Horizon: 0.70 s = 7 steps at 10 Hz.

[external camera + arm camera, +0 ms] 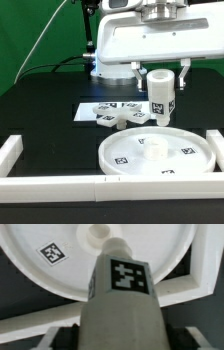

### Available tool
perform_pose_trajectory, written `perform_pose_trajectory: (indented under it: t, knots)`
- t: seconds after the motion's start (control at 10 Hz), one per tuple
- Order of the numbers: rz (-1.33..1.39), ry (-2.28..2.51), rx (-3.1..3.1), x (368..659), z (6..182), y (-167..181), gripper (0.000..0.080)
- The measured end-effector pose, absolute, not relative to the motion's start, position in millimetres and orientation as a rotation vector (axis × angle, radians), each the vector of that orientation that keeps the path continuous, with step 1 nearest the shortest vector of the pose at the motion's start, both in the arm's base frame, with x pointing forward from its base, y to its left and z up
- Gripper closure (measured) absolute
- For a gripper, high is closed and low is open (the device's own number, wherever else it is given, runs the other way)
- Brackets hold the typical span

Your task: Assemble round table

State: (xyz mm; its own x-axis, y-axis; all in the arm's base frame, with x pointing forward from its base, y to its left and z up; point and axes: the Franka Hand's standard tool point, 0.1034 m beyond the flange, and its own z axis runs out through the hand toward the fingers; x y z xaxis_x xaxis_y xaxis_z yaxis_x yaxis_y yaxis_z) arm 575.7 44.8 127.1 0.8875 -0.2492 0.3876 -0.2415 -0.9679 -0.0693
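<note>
Now the gripper (163,82), partly closed, clasps the leg (163,100) upright just above the disc's (110,152) 12 o'clock rim in the exterior view; the foot (117,118) lies near its 10 o'clock, apart from it.

The arm (150,38) hangs in the upper right of the exterior view. Its gripper (160,74) points down at a slant, jaws clamped on the upright leg (161,100).
</note>
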Motion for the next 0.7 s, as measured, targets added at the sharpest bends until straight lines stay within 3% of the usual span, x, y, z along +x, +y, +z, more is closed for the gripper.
perform_pose_trajectory:
  t: [0.2,0.7]
  knots:
    - [-0.675,0.293,-3.062,573.7,117.6,40.7,0.0393]
    - [-0.680,0.285,-3.061,574.9,118.3,43.8,0.0393]
